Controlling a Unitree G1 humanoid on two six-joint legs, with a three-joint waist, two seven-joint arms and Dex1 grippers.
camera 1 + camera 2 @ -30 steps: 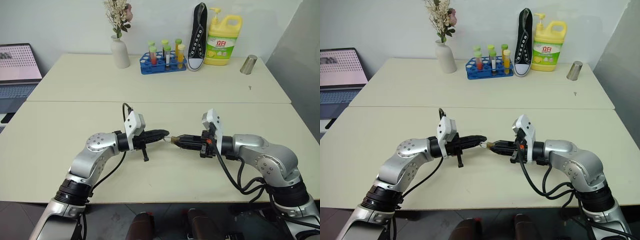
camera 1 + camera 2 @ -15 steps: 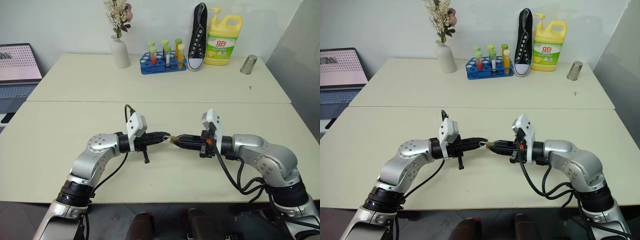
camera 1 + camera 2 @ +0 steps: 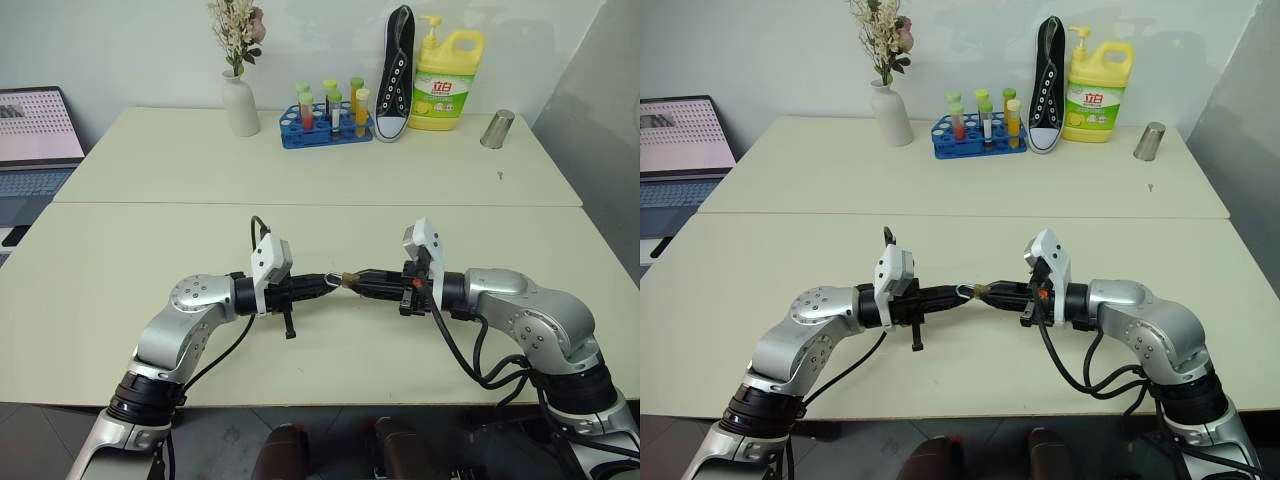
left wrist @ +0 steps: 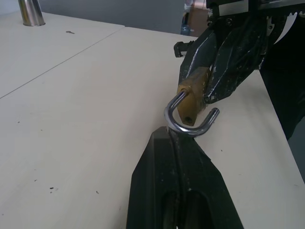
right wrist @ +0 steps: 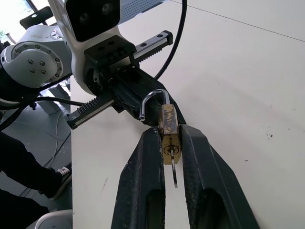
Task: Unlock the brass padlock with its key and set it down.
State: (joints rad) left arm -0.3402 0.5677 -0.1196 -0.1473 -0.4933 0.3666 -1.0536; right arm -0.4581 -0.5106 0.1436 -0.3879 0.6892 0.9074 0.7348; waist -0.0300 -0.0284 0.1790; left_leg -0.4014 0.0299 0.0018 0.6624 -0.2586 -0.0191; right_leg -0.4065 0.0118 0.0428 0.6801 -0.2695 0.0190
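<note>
The brass padlock (image 5: pixel 169 125) hangs in the air over the near table, its body gripped between the fingers of my right gripper (image 5: pixel 170 130), which is shut on it. The key (image 5: pixel 174 177) sticks out of the padlock's end that faces my right wrist. Its silver shackle (image 4: pixel 190 128) stands open, with one end free of the body. From the other side my left gripper (image 4: pixel 170 136) is shut, its tip touching the shackle's bend. I cannot tell whether it pinches the wire. From the head, the two grippers meet tip to tip at the padlock (image 3: pixel 346 277).
At the back of the far table stand a white vase with flowers (image 3: pixel 239 105), a blue test tube rack (image 3: pixel 325 126), a black shoe (image 3: pixel 397 75), a yellow detergent bottle (image 3: pixel 447 70) and a metal cup (image 3: pixel 496 129). A laptop (image 3: pixel 35 140) sits at the far left.
My left arm has shifted a little, its tip staying at the shackle. The right arm and the padlock have kept still.
</note>
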